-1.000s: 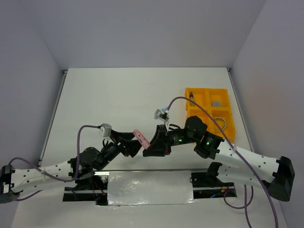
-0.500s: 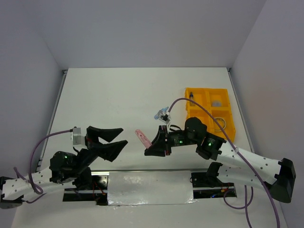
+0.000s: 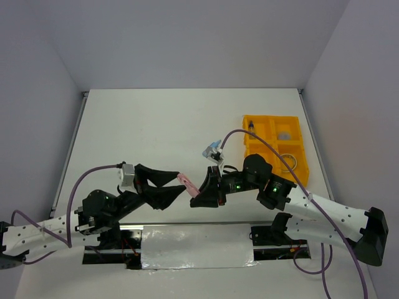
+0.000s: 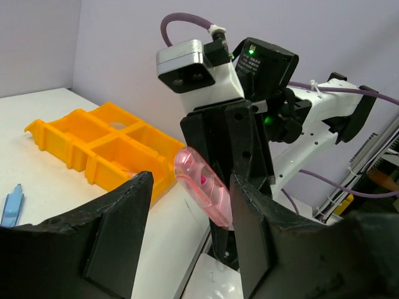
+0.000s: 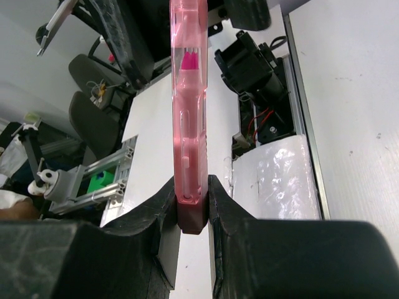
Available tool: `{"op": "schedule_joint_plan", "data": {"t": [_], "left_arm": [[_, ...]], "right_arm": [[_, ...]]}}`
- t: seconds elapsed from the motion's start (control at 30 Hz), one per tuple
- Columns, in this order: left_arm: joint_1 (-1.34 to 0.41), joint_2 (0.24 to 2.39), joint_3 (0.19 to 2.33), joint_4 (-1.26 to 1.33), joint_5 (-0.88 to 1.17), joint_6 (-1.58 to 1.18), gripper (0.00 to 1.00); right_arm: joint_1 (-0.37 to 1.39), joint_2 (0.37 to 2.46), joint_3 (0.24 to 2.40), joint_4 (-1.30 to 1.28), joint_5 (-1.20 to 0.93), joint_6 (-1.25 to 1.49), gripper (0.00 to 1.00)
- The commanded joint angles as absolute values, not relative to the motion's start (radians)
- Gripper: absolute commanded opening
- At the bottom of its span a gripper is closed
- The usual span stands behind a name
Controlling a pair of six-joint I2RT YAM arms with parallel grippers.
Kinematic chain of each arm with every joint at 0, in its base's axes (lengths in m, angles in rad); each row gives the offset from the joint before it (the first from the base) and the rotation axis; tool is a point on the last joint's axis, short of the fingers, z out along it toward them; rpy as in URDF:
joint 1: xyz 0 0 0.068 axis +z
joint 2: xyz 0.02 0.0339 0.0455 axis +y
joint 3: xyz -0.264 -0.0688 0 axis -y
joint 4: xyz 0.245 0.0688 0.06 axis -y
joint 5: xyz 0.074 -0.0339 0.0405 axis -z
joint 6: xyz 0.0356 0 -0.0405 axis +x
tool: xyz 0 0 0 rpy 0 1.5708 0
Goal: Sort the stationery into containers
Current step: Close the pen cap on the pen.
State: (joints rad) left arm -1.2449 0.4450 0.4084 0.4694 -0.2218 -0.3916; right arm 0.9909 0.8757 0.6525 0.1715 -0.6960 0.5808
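desk (image 3: 156,124): white and mostly bare around both arms. All the action is up in the air above the near edge.

tray (image 3: 249,142): yellow-orange, four compartments. It sits behind and off to the right of the right gripper, well apart from the left gripper.

right gripper (image 3: 201,194): clamped on the bottom end of the pink piece, so most of it sticks out past the fingertips towards the left gripper.

left gripper (image 3: 169,185): jaws spread fairly wide and holding nothing. One jaw is on each side of the pink piece, and I can't see either one touching it.

pink piece (image 4: 202,193): see-through pink clip-type thing, held in mid-air and tilted. Its free end is in the gap of the left gripper.

step: looks like a hand-off or regrasp between the two arms, with the piece not sorted yet. My guess for the next move is the left jaws closing squarely on the free end before the right lets go. After that it needs carrying to a compartment.

in the way: the two grippers are really close, so a finger clash or a twisted, slipping piece seems the main risk.

tan ring (image 3: 288,161): already lying in a tray compartment, behind the right gripper.

blue piece (image 4: 12,204): tiny, on the desk behind and to the right of the left gripper, near the tray.
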Motion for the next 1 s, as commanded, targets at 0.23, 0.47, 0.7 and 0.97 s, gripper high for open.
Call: {"op": "schedule_joint_plan", "data": {"t": [0.23, 0.47, 0.7, 0.97], "left_arm": [[-1.246, 0.491, 0.468, 0.591, -0.126, -0.387, 0.62], [-1.244, 0.5, 0.463, 0.6, -0.121, -0.406, 0.36], [-1.244, 0.531, 0.483, 0.551, -0.163, -0.445, 0.07], [-1.244, 0.586, 0.445, 0.571, -0.143, -0.489, 0.0]], "right_arm": [[0.999, 0.882, 0.666, 0.227, -0.738, 0.545, 0.0], [0.999, 0.877, 0.666, 0.247, -0.759, 0.526, 0.0], [0.999, 0.902, 0.75, 0.207, -0.769, 0.469, 0.0], [0.997, 0.942, 0.902, 0.182, -0.677, 0.448, 0.0]]}}
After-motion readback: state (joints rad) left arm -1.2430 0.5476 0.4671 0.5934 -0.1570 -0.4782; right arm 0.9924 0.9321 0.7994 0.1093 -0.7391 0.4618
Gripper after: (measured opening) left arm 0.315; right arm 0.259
